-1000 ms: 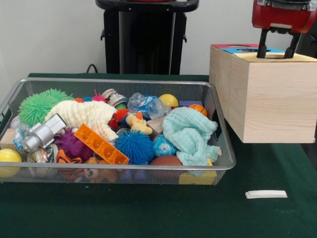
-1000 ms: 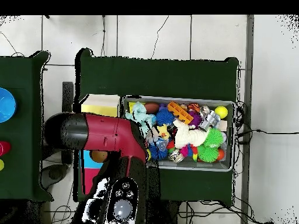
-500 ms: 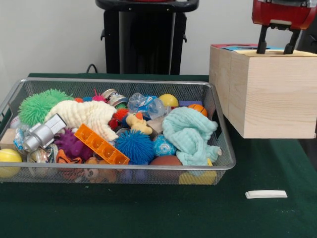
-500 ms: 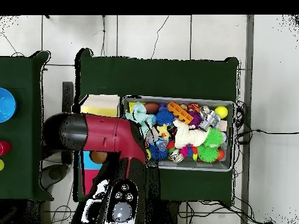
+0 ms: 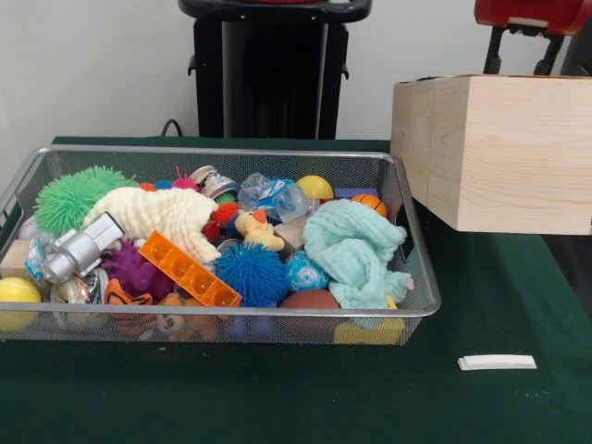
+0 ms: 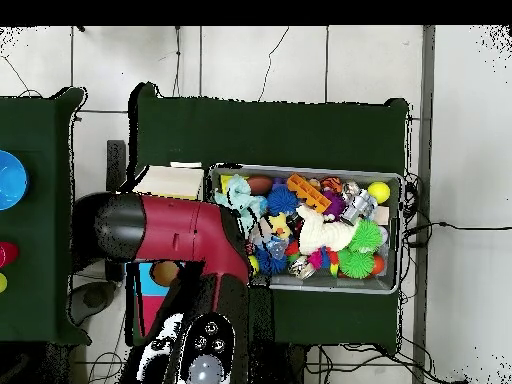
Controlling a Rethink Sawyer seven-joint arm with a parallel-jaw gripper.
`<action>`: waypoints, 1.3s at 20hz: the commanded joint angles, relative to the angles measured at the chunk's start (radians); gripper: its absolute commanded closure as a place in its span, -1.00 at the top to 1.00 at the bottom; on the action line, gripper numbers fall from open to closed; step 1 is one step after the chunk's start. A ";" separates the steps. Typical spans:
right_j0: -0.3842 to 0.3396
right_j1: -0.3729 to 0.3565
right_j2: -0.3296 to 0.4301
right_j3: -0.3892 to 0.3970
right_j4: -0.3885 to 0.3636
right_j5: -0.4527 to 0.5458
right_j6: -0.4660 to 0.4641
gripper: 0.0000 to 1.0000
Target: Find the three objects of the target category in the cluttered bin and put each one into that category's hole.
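1. Front view, progress: the gripper (image 5: 521, 68) is at the top right, its fingertips caught in the pale wooden box's hole, tilting the box up. Its two black fingers (image 5: 494, 57) are spread wide with nothing between them, so no object is in transit.
2. Nothing is on the box or on the green table beside it except a small white strip (image 5: 497, 363). I cannot tell how many fabric balls have already gone into the box, because its inside is not shown.
3. The bin (image 5: 222, 151) is crowded. It holds a mint muslin cloth (image 5: 356, 250), a blue spiky ball (image 5: 252, 273), a green spiky ball (image 5: 74, 196), a cream knitted toy (image 5: 162, 215) and an orange brick plate (image 5: 188, 268).
4. No knotted fabric ball is plainly exposed. A red and green scrap (image 5: 223, 215) just beside the little duck may be one, half buried. My judgement is that searching is still needed, probably under the cloth and the larger toys.
5. Front view only: the finger opening, the tilt of the box and the depth of the pile. The box top lies edge-on, so the hole cannot be seen.
6. Overhead view only: a strip of the yellow box top (image 6: 170, 184) just beside the bin (image 6: 330, 289), and part of a blue-topped box (image 6: 150, 282) next to it. The red arm (image 6: 180, 232) lies across the boxes, hiding both the yellow top's hole and the gripper.
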 commanded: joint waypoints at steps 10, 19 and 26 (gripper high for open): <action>-0.055 -0.068 -0.025 -0.014 -0.005 0.065 0.187 1.00; -0.065 -0.066 -0.007 0.033 0.005 -0.014 0.165 1.00; -0.058 -0.076 -0.027 -0.007 -0.016 0.057 0.165 1.00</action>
